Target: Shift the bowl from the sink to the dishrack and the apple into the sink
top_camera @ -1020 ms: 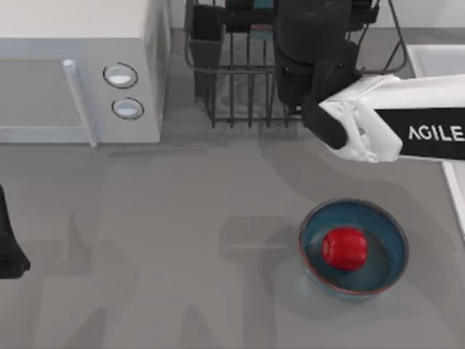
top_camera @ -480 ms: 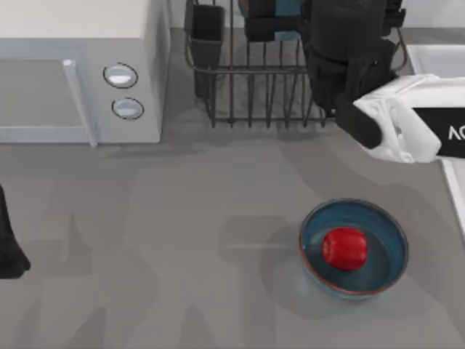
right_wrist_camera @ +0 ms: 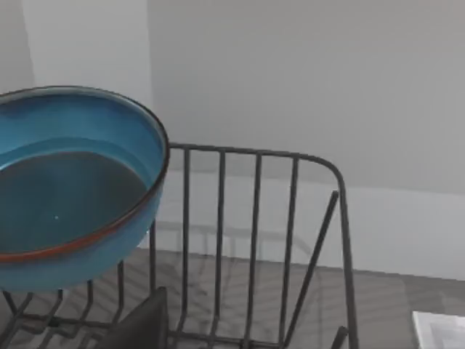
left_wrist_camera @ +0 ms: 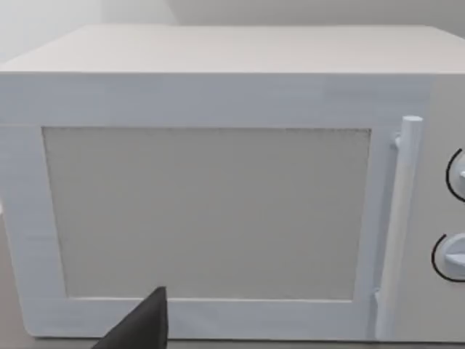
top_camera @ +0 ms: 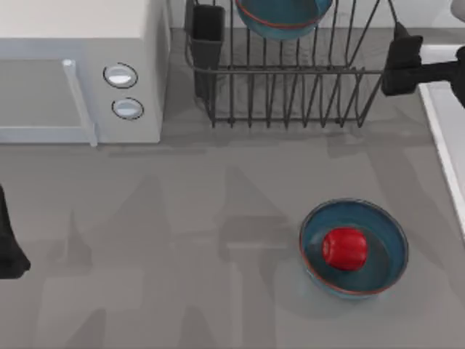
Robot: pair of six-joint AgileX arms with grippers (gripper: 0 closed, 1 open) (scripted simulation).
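Blue bowl (top_camera: 280, 18) sits in dishrack (top_camera: 290, 102); right jaws (top_camera: 401, 67) beside rack.

Even, soft light falls on my counter (top_camera: 182, 218); faint grey shadows lie below the dishrack (top_camera: 290, 80) and microwave (top_camera: 80, 73), without glare.

The right gripper (top_camera: 404, 62) is matte black and blocky, with a slim black bar running from it toward the right edge. The left arm (top_camera: 9, 243) is a plain dark black shape. Each wrist view shows a dark grey wedge-shaped finger tip (left_wrist_camera: 142, 326).
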